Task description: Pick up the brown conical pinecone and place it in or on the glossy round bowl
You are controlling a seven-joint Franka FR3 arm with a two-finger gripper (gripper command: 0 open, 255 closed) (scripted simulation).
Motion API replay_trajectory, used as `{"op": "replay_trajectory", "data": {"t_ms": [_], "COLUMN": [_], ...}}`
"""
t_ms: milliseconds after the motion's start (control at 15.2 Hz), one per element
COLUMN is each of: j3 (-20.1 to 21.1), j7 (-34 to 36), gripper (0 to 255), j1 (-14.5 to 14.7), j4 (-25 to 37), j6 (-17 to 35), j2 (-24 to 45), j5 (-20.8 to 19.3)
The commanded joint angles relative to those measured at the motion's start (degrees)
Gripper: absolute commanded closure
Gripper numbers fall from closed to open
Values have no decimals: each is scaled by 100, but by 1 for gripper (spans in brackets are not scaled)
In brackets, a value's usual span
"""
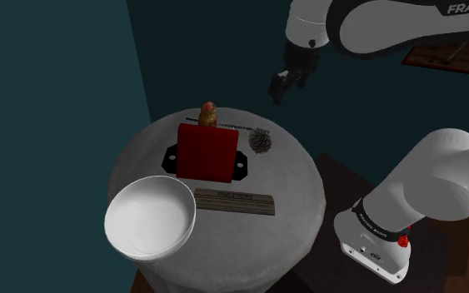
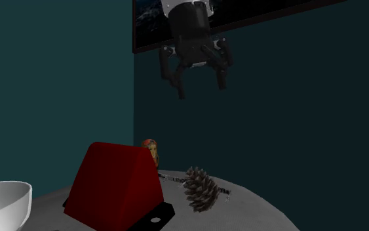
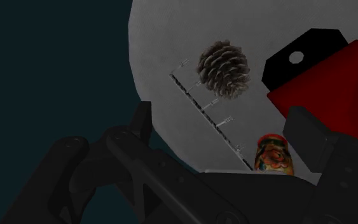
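1. The desk (image 1: 299, 187), round and grey, carries both task things, so all the work lies on its top.
2. The bowl (image 1: 149, 219), white and glossy, sits at the desk's near edge, toward the shoulder view's left. It is empty, so the placing is not yet done.
3. A red wedge (image 1: 209, 152) on a black base stands between bowl and pinecone. I judge the carry must pass over or around it.
4. A plank (image 1: 234, 201) lies flat just beside the bowl, well apart from the pinecone.
5. The pincer (image 2: 202, 86) hangs high above the desk's far side, its fingers apart and holding nothing. I judge the task to be at its very start: descent, grasp, lift, carry and release are all left.
6. The pinecone (image 1: 260, 141) lies on the desk just beside the wedge, toward the shoulder view's right. Nothing grips it. It looks grey-brown and scaly, and a thin pegged rod (image 3: 209, 111) lies next to it.
7. A small painted doll (image 1: 208, 114) stands behind the wedge, near the pinecone. It is likely something to steer clear of on the way down.
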Motion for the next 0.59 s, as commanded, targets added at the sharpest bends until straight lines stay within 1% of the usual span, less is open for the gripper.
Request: {"op": "replay_trajectory", "data": {"t_ms": [0,264,528], "j3": [312,920,1517], "j7": [336,1064,1941], "gripper": [0,0,0], "j1": [-12,-111,-297], "j4": [-79,-128,-33], "j6": [217,593,849], "j2": [308,1063,2002], "j5": [-126,-505,-1109]}}
